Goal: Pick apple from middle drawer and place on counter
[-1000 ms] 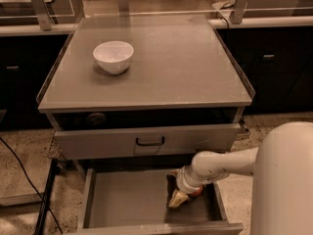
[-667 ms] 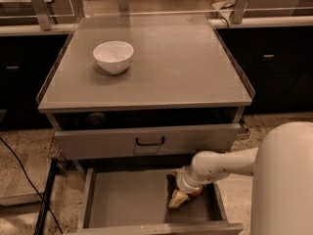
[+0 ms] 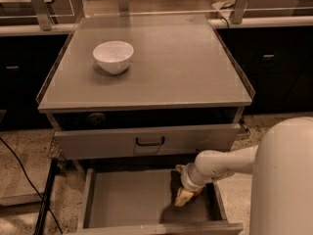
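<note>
Gripper down in middle drawer, right side; grip state, cannot tell. Apple hidden. Likely firm, smooth, light, rolls: pinch across widest girth.

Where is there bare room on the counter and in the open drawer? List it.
The counter is bare from the white bowl to the right rim and along the front edge; only the bowl's spot at left is taken. The middle drawer floor is bare on the left; the gripper crowds its right side.
</note>
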Controlling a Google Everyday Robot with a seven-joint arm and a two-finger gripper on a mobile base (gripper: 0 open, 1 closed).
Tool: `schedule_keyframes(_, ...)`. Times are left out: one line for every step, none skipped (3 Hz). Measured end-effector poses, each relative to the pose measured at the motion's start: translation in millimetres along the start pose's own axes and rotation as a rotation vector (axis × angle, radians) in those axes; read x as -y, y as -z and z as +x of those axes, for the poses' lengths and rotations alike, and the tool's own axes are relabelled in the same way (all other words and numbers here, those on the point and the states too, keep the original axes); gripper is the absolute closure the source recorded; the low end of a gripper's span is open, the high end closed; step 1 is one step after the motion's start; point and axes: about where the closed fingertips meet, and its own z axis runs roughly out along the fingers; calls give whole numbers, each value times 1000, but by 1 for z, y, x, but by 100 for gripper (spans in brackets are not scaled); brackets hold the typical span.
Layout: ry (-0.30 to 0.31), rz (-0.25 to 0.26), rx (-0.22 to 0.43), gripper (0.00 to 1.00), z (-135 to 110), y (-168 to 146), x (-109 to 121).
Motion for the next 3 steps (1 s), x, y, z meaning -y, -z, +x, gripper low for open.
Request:
schedule_keyframes(-15,49,-25,16,15,20,13)
schedule_keyframes(-45,74,-23,16,33,34,23)
schedule_keyframes(-81,89,-32,17,53,44,29)
